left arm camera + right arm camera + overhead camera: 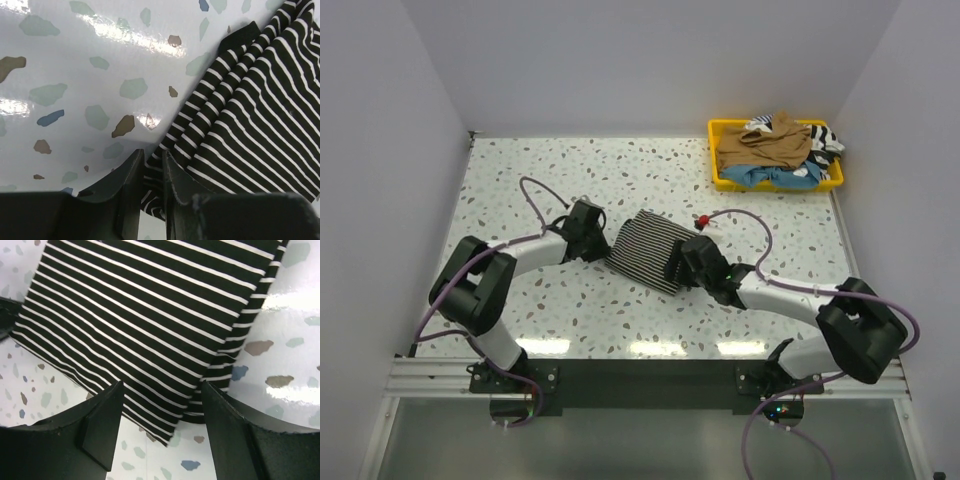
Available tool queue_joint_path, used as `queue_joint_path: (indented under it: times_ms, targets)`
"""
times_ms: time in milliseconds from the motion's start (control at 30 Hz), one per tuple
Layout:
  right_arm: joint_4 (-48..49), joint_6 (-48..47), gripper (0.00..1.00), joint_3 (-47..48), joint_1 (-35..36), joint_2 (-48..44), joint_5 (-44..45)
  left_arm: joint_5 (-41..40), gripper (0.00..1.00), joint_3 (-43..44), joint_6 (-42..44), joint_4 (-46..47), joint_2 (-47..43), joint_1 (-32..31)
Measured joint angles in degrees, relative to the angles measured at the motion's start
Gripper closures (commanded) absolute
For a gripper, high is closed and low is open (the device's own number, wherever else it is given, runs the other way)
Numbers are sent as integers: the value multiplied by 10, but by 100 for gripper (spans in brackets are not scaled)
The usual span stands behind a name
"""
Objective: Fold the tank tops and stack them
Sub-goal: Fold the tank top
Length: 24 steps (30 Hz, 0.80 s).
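Left pincer (152,159) pinches striped tank top (250,115) corner; right pincer (162,390) spread wide.

Folded striped tank top (650,250) flat on table (520,170)

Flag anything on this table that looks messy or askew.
The yellow tray holds a crumpled heap, with a tan top uppermost and a striped top spilling over its right rim. The folded striped tank top lies diagonally on the table, not square to its edges. Nothing looks damaged.
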Motion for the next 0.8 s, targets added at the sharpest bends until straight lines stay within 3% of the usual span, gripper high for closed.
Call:
queue_joint_path:
  times_ms: [167, 367, 633, 800]
  targets:
    - [40, 13, 38, 0, 17, 26, 5, 0, 74, -8, -8, 17, 3, -7]
    - [55, 57, 40, 7, 87, 42, 16, 2, 73, -12, -9, 30, 3, -7]
    - [-61, 99, 42, 12, 100, -66, 69, 2, 63, 5, 11, 5, 3, 7]
    - [-143, 85, 60, 17, 101, -149, 90, -31, 66, 30, 23, -37, -29, 23]
